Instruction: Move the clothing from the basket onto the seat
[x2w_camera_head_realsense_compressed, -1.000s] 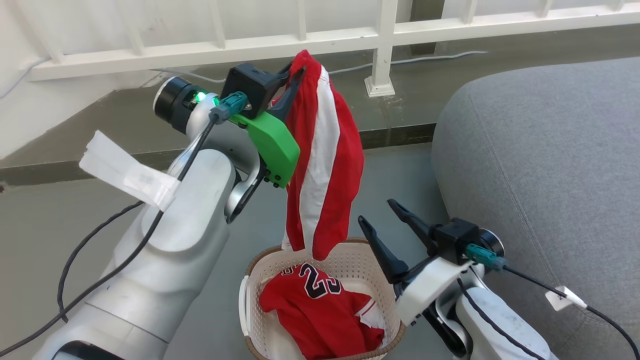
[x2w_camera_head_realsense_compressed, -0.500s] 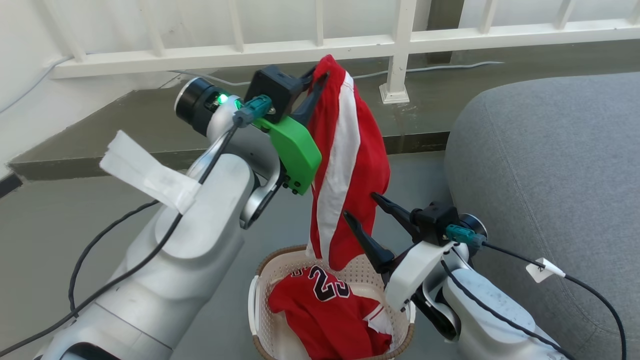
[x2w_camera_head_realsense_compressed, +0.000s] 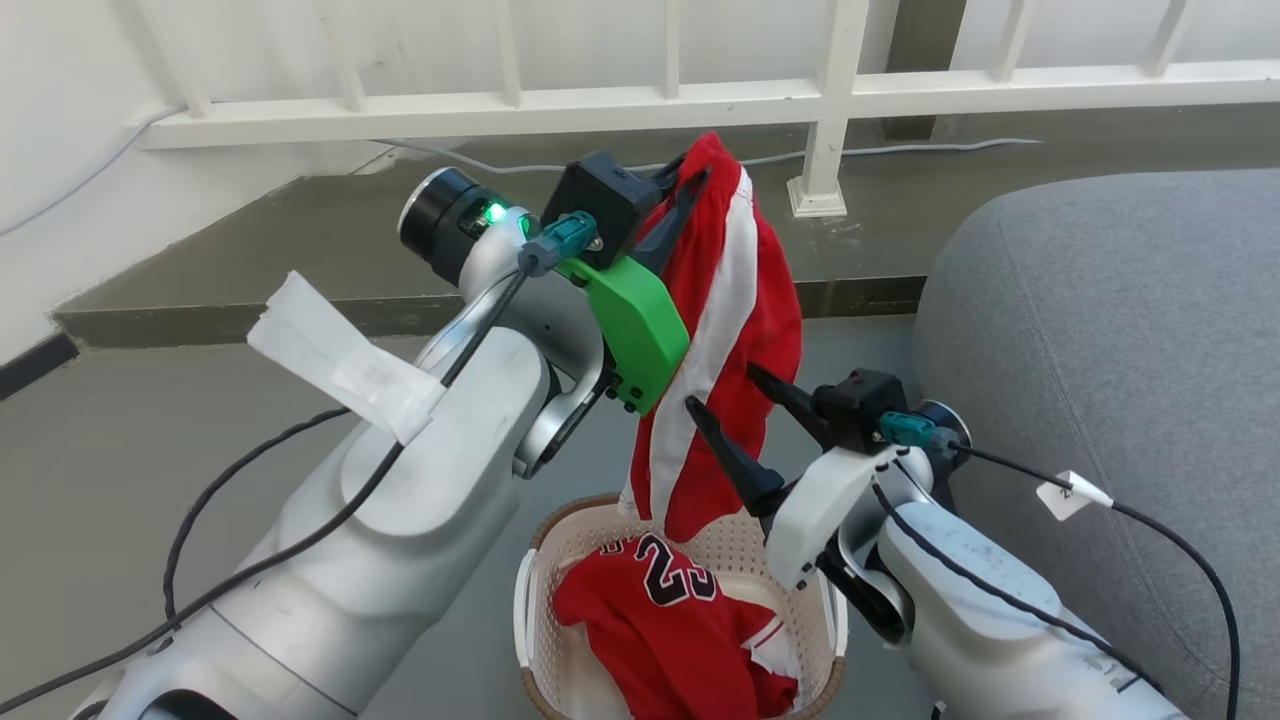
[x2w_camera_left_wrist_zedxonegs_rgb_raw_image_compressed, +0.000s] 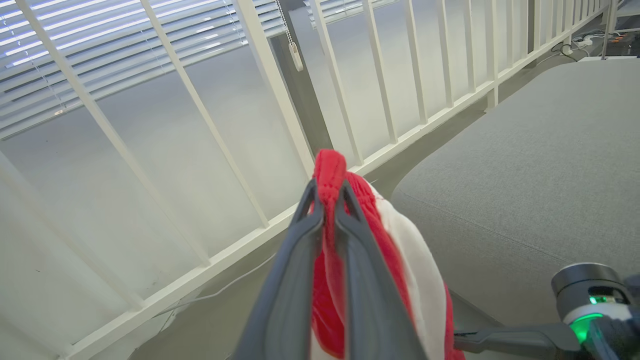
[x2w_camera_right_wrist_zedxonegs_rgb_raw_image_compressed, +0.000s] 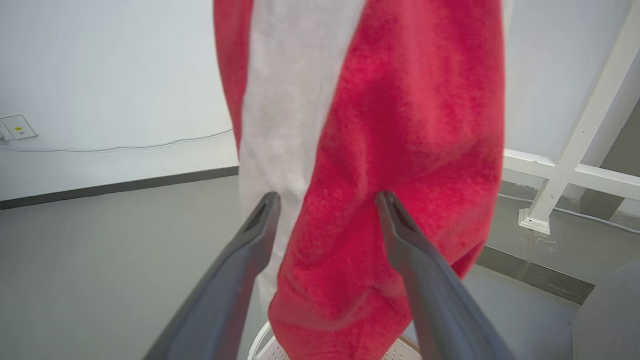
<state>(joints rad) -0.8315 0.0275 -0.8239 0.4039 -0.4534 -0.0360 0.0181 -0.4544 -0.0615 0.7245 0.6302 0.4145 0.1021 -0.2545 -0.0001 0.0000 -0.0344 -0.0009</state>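
We see the left gripper (x2w_camera_left_wrist_zedxonegs_rgb_raw_image_compressed: 328, 194) pressed together, pinching the top fold of the red shorts with a wide white stripe (x2w_camera_head_realsense_compressed: 740, 330); they hang free above the small cream perforated plastic basket with a brown woven-look rim (x2w_camera_head_realsense_compressed: 735, 545); the red jersey with white trim (x2w_camera_head_realsense_compressed: 680, 640) lies crumpled inside that basket, and on it we read the black-and-white number 23 (x2w_camera_head_realsense_compressed: 675, 580). The right gripper (x2w_camera_right_wrist_zedxonegs_rgb_raw_image_compressed: 327, 196) stands spread wide, one dark finger on each side of the shorts' lower half; we cannot tell whether it touches the cloth. The basket stands on the grey floor (x2w_camera_head_realsense_compressed: 150, 420), just off the rounded near edge of the large grey fabric-upholstered seat (x2w_camera_head_realsense_compressed: 1100, 320); the right forearm rises between basket and seat. Beyond the shorts runs a white railing (x2w_camera_head_realsense_compressed: 640, 98) with a footed post (x2w_camera_head_realsense_compressed: 825, 150), and a pale cable (x2w_camera_head_realsense_compressed: 900, 148) lies along the step at its base. The seat's top lies bare toward its far edge; the floor to the left of the basket is open. A white tape flag (x2w_camera_head_realsense_compressed: 340, 360) wraps the left arm's cable and a small white tag (x2w_camera_head_realsense_compressed: 1072, 493) the right arm's; any writing on them is too small to read.
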